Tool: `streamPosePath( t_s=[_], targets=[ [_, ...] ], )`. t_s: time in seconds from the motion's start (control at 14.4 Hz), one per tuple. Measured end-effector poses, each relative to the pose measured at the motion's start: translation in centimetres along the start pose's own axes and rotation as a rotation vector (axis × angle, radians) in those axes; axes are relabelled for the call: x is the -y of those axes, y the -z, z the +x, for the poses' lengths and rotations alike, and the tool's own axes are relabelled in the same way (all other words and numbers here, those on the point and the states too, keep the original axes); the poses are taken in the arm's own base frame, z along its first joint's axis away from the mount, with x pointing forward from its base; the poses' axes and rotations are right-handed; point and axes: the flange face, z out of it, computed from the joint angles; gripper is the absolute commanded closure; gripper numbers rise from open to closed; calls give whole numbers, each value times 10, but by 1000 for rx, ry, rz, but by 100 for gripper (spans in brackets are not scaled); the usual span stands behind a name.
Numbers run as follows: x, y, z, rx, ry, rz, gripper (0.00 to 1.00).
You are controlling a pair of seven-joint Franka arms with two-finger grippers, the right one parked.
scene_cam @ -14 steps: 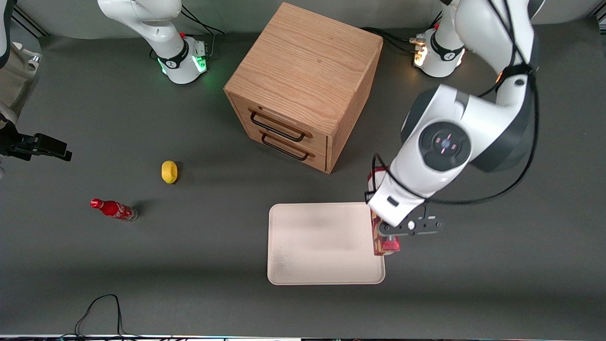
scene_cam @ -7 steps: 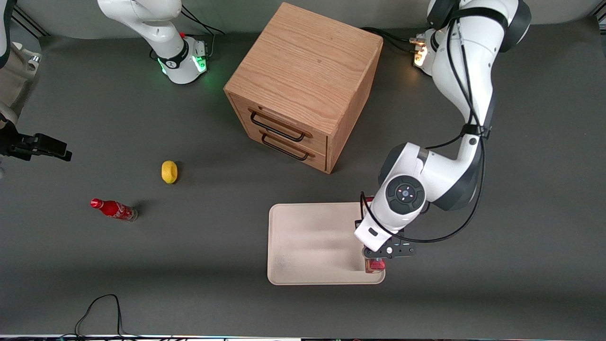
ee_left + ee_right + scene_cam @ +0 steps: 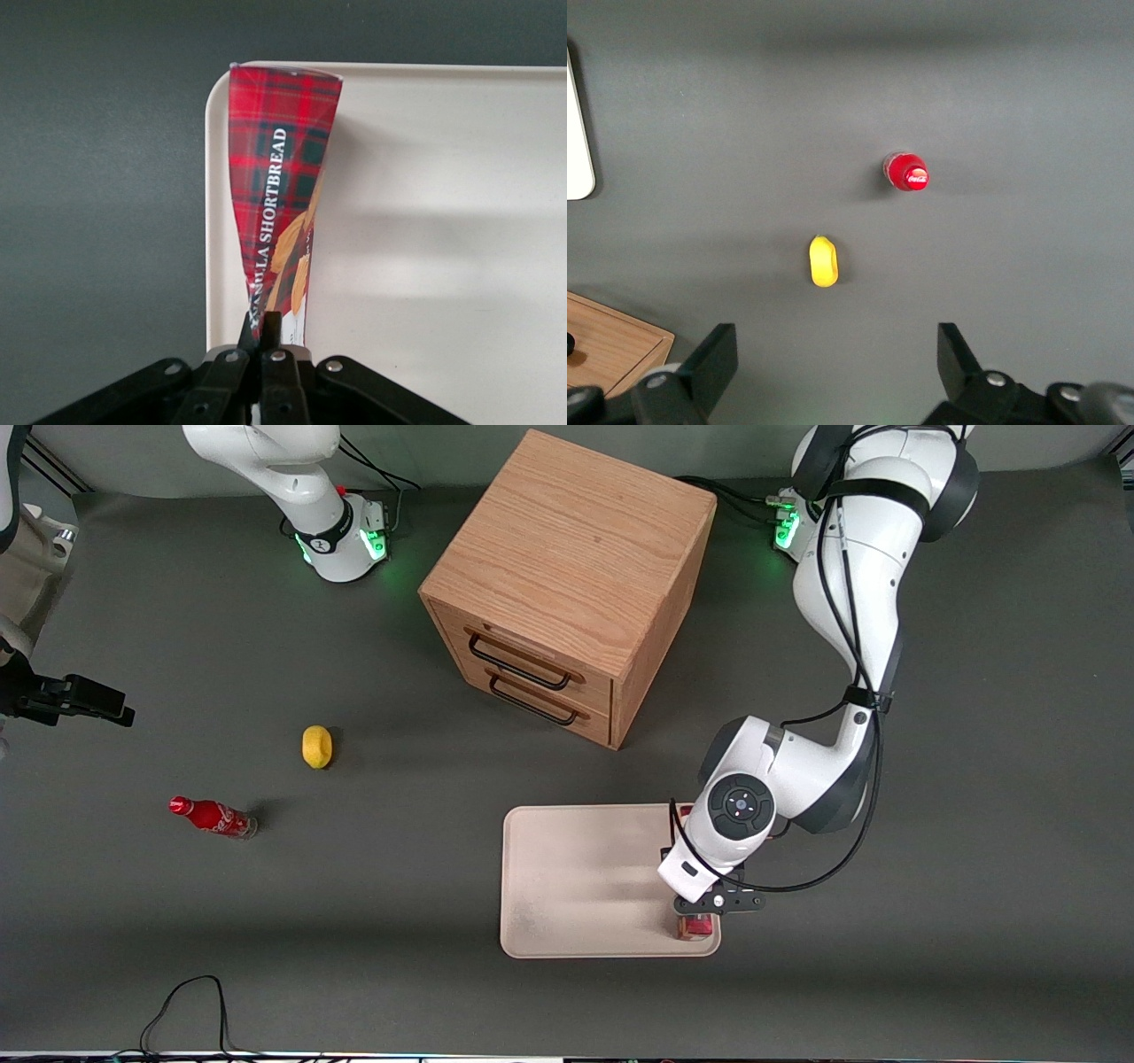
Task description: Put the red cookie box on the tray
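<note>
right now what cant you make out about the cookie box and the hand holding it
- Front view: the arm covers most of the red cookie box; only its end nearest the camera shows, at the tray corner.
- Left wrist view: the hand is shut on the box's edge; whether the box's lower end touches the tray cannot be told.

One red cookie box (image 3: 282, 195), clamped on edge between the closed fingers of the one working gripper (image 3: 700, 921). One tray (image 3: 576, 877) under that gripper. One wooden cabinet (image 3: 567, 584), with two drawers, farther from the camera than the gripper. One lemon (image 3: 316, 746) and one soda bottle (image 3: 211, 817), both well away from it, toward the parked arm's end.
</note>
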Motion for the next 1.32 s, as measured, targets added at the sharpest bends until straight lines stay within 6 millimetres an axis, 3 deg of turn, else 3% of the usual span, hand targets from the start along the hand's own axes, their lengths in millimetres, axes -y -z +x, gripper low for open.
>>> streamPosePath(
  t_s=[0.07,0.49,0.69,0.76,0.9,1.18,1.32],
  targets=[
    [0,0,0,0,3,0,3],
    [0,1,2,-9,14,-3,0],
    [4,22,5,-13,24,6,0],
    [6,38,6,-7,27,14,0],
    [12,89,4,-7,34,26,0],
    [29,224,-19,-40,43,22,0],
    [38,280,-39,-51,45,19,0]
  ],
)
